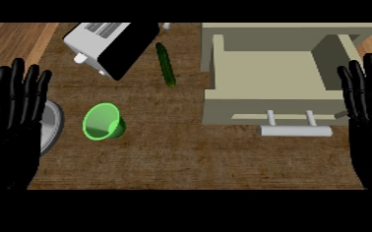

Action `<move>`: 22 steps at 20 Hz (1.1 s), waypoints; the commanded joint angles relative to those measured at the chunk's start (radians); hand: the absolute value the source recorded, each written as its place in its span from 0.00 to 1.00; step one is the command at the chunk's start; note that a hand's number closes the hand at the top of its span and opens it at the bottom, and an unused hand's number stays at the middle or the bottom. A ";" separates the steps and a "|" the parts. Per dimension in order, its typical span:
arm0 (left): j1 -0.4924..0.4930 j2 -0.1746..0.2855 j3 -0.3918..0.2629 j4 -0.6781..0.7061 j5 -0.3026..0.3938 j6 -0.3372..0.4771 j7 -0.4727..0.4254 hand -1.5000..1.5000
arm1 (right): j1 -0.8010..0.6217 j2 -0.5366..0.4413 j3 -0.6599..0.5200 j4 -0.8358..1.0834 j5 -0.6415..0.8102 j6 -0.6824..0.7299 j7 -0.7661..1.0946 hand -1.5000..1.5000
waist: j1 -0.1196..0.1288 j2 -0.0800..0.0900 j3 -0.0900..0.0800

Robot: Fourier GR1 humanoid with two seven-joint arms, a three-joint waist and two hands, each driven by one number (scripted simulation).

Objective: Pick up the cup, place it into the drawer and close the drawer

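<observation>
Head view, one frame.

- Worktop [189, 162]: brown wood grain, carrying all items listed.
- Cup [102, 121]: green, mouth open towards the view. It sits on the worktop at near left, clear of both hands and well apart from the drawer.
- Drawer [218, 64]: beige, pulled open at right, inside bare. Its front wall faces the near side.
- Handle [296, 131]: pale bar on two posts, fixed to the drawer's front wall.
- Cucumber [166, 65]: dark green, lying lengthwise far to near, between the appliance and the drawer and touching neither.
- Appliance [109, 44]: white body with a black panel, set at an angle at far left.
- Plate [55, 123]: grey, at the left edge just left of the cup, partly hidden behind the left hand.
- Left hand [22, 108]: black, at the left edge, fingers straight and pointing to the far side, close together, nothing in it.
- Right hand [356, 98]: black, at the right edge beside the drawer, fingers straight and pointing to the far side, nothing in it.
</observation>
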 commanded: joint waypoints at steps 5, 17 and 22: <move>0.045 0.051 0.066 -0.017 0.058 -0.077 -0.005 0.00 | -0.047 0.055 0.054 0.061 0.035 -0.011 -0.017 0.00 | -0.006 -0.032 -0.014; -0.021 -0.031 0.157 0.321 0.158 -0.003 -0.012 0.00 | -0.135 0.010 0.061 0.172 -0.040 0.101 0.100 0.00 | -0.011 -0.030 -0.014; 0.007 0.012 0.214 0.453 0.191 -0.066 -0.079 0.00 | -0.160 -0.044 -0.035 0.256 -0.094 0.170 0.025 0.00 | -0.008 -0.030 -0.014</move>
